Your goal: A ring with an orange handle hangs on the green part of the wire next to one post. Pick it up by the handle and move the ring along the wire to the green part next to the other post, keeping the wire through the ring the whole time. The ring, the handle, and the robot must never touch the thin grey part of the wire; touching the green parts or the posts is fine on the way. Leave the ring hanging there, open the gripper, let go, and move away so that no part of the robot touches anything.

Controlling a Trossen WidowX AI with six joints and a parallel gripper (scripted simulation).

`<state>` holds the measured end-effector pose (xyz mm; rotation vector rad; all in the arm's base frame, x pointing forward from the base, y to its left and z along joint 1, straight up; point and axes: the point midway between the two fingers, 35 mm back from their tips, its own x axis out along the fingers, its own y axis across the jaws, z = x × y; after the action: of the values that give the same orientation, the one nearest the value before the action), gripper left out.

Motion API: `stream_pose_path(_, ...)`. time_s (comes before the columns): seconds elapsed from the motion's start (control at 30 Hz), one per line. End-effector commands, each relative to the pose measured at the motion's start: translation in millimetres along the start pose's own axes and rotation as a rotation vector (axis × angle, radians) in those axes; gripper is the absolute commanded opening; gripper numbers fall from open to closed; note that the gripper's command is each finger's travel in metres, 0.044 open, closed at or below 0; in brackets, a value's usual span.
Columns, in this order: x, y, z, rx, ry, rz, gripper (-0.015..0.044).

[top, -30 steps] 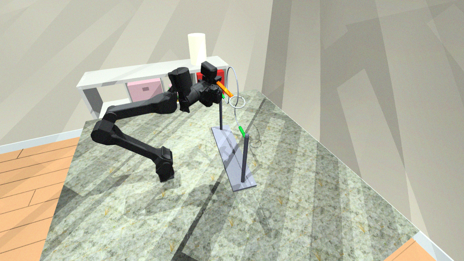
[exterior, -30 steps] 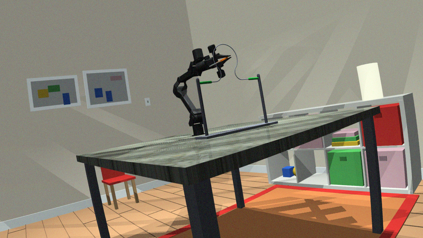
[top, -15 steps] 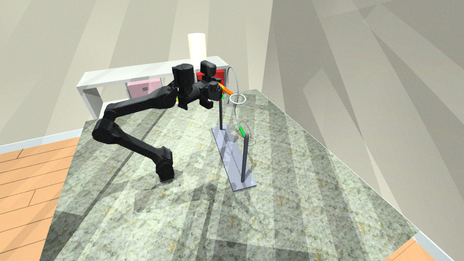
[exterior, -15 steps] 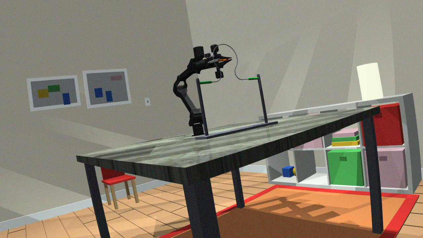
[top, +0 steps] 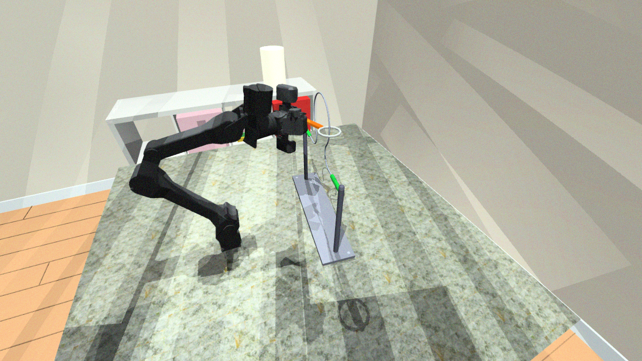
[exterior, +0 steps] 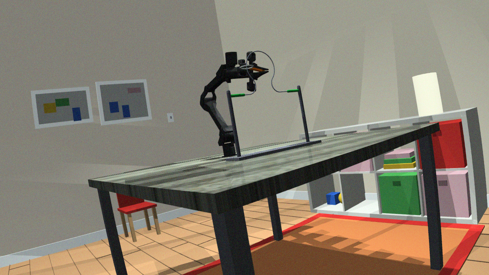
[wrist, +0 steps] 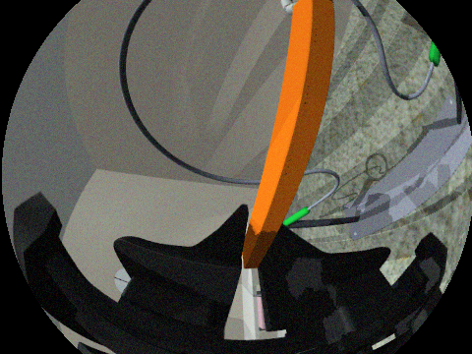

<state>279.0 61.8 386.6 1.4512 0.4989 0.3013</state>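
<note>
From where I stand, the black arm reaches out over the table (top: 188,287) (exterior: 205,170), and its gripper (top: 301,122) (exterior: 267,71) (wrist: 250,210) is clenched on the end of the orange handle (top: 315,123) (exterior: 257,69) (wrist: 295,108). At the handle's other end is the pale ring (top: 339,131) (exterior: 241,67), lying nearly flat in the air, with the wire (top: 329,112) (exterior: 273,70) (wrist: 124,74) passing through it. The ring is up on the thin grey stretch, at the side of the tall loop above the nearer post in the exterior view, well apart from both green parts. I cannot tell whether it touches the wire.

One green part (top: 334,181) (exterior: 237,94) meets the near post (top: 338,219) (exterior: 233,124); the other green part (top: 308,133) (exterior: 292,91) meets the far post (top: 305,157) (exterior: 303,114). Both posts stand upright on a long grey base plate (top: 314,206) (exterior: 273,150) (wrist: 418,182) on the table. Behind, a low white shelf (top: 179,104) (exterior: 473,164) bears a cream cylinder (top: 274,64) (exterior: 428,94).
</note>
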Motion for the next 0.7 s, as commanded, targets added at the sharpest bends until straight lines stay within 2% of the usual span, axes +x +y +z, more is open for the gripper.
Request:
stream_pose_path(0.0,0,-1,1,-0.043,-0.009,-0.025,-0.0150)
stream_pose_path(0.67,0,-12,2,-0.253,-0.037,-0.183,-0.0150)
